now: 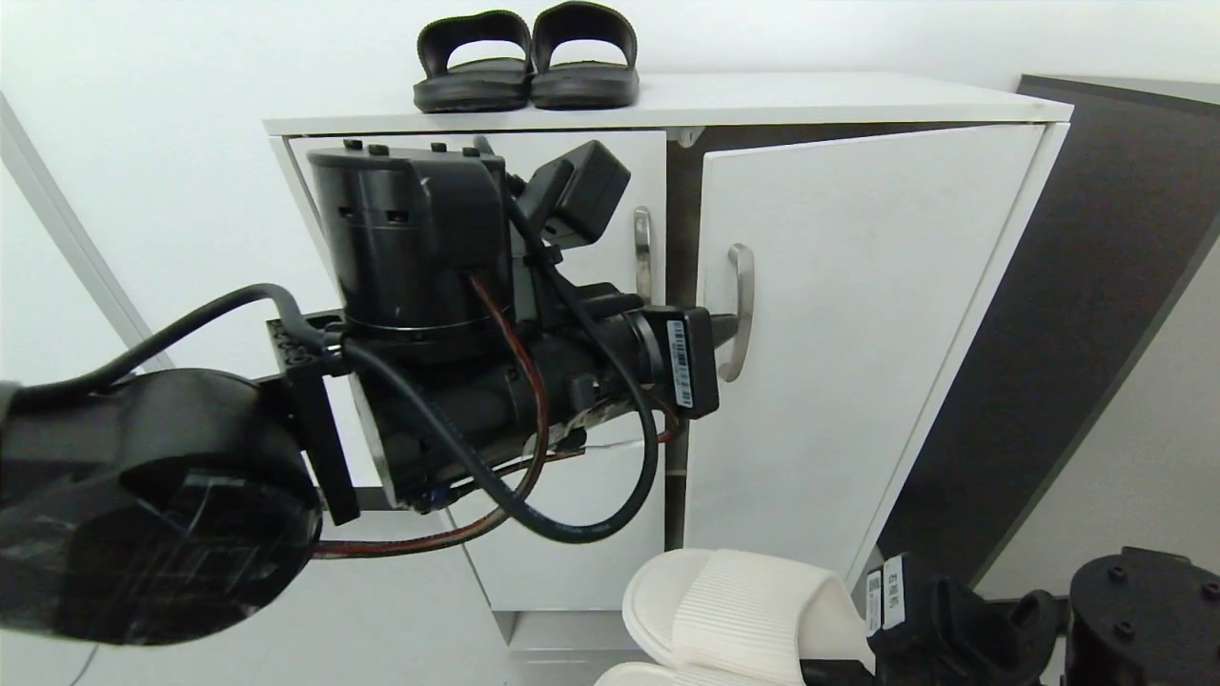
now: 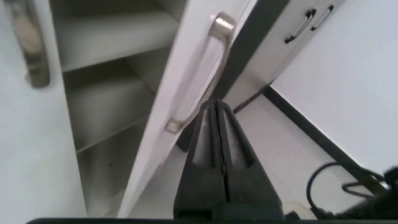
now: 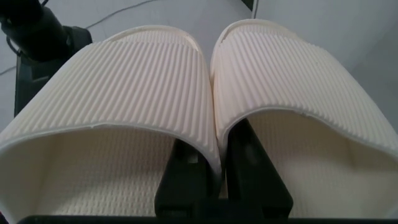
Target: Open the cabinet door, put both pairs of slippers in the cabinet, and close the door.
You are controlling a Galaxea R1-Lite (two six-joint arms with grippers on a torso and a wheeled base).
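A white cabinet (image 1: 858, 95) stands before me with a pair of black slippers (image 1: 526, 62) on its top. Its right door (image 1: 858, 314) is ajar, and a dark gap shows beside the left door (image 1: 591, 191). My left gripper (image 1: 729, 329) is at the right door's metal handle (image 1: 741, 310). In the left wrist view this gripper (image 2: 217, 109) is shut, its tip against the lower part of the handle (image 2: 205, 68), with bare shelves (image 2: 106, 37) behind. Low in front, my right gripper (image 3: 217, 163) is shut on the touching inner walls of the white ribbed slippers (image 1: 743, 605) (image 3: 143, 81).
The left door's handle (image 1: 643, 252) sits close beside the gap. A dark grey panel (image 1: 1096, 286) runs along the cabinet's right side. In the left wrist view, white floor (image 2: 348, 93) lies beyond the door, with other white fronts with dark handles (image 2: 308, 22) farther off.
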